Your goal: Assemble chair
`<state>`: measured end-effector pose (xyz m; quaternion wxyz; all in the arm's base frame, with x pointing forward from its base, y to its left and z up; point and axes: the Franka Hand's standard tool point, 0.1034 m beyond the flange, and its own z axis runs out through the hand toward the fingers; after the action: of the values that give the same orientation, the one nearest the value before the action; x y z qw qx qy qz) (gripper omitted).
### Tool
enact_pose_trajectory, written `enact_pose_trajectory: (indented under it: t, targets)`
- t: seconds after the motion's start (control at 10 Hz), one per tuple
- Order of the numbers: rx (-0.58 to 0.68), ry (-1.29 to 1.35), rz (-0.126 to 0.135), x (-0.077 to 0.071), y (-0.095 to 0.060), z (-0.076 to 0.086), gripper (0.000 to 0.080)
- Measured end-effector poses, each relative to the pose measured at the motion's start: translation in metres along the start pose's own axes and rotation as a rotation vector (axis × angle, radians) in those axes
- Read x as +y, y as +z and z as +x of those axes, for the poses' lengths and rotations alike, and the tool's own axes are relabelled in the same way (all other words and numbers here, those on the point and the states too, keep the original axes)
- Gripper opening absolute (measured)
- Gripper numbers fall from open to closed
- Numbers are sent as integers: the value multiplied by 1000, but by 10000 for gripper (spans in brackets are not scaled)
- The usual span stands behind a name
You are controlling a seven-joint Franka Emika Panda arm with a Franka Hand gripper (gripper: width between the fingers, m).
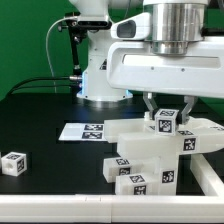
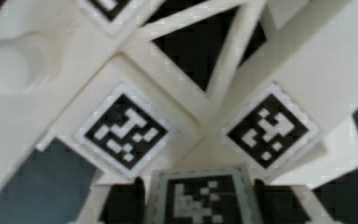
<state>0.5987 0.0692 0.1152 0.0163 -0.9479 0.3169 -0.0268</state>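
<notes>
The chair parts stand at the exterior view's right. A white blocky stack [image 1: 140, 165] carries several black-and-white tags, and a wider white part [image 1: 205, 140] lies behind it. My gripper [image 1: 167, 114] reaches down over them. Its dark fingers [image 1: 151, 105] stand on either side of a small white tagged block [image 1: 167, 122] on top of the stack and look shut on it. In the wrist view the X-braced frame [image 2: 194, 70] fills the picture, with two tags [image 2: 126, 128] on it. The tagged block [image 2: 202, 198] sits between the jaws of my gripper [image 2: 202, 205].
A loose white tagged cube [image 1: 14, 163] lies on the black table at the exterior view's left. The marker board [image 1: 83, 130] lies flat behind the stack. The robot base [image 1: 100, 75] stands at the back, in front of a green wall.
</notes>
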Motion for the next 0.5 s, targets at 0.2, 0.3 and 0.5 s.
enact_pose_trajectory:
  t: [0.2, 0.3, 0.5]
  targets:
    - [12, 294, 14, -3, 1, -1, 284]
    - [14, 438, 20, -4, 1, 0, 284]
    - [8, 618, 68, -7, 1, 3, 284]
